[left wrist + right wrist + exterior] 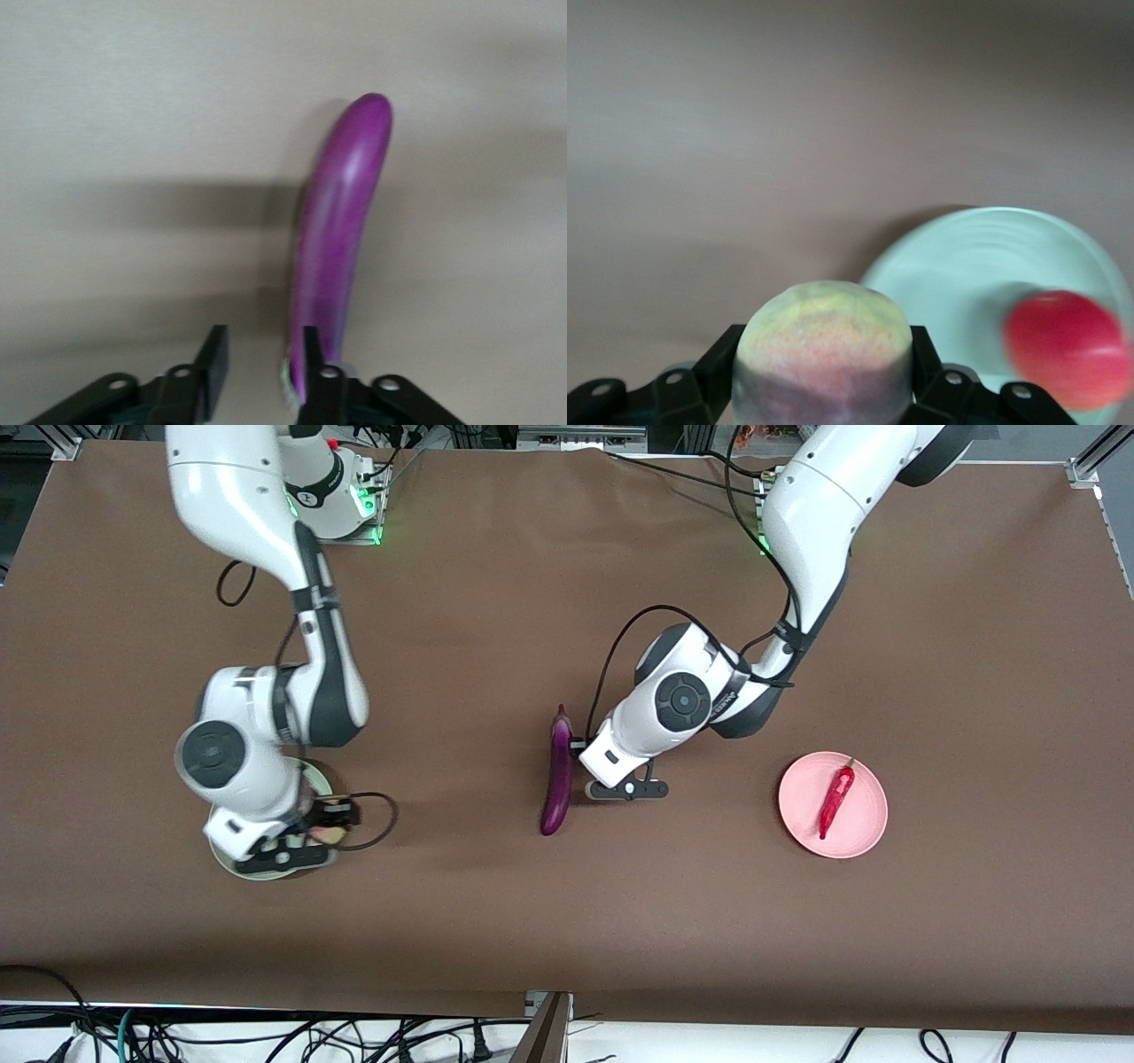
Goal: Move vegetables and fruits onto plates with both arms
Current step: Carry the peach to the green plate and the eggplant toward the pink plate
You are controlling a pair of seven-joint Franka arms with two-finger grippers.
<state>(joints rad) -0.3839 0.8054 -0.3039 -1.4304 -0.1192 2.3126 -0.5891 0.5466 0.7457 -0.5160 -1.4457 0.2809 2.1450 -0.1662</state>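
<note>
1. Eggplant [558, 779]: long, glossy and purple. It lies on the brown table [532, 558] in the lower middle of the front view, its length running toward the camera and its stem end farther from it.
2. Left gripper [261, 341]: low at the eggplant's stem end. The fingers [214, 350] stand a little apart with nothing between them. One finger is above the eggplant's end, and the other is clear of it.
3. Chili pepper [835, 797]: red with a green stem. It lies on the pink plate [864, 815], toward the left arm's end of the table, at mid-height in the front frame.
4. Peach [824, 328]: yellow-green with a pink blush, pinched firmly between both fingers of the right gripper [824, 372]. It fills the lower middle of the right wrist view.
5. Mint green plate [966, 266]: toward the right arm's end of the table, low in the front frame. Most of it is covered there by the right arm's wrist, and the gripper is over its rim.
6. Pomegranate [1067, 350]: round and red, on the mint green plate beside the held peach. It is hidden in the front view.
</note>
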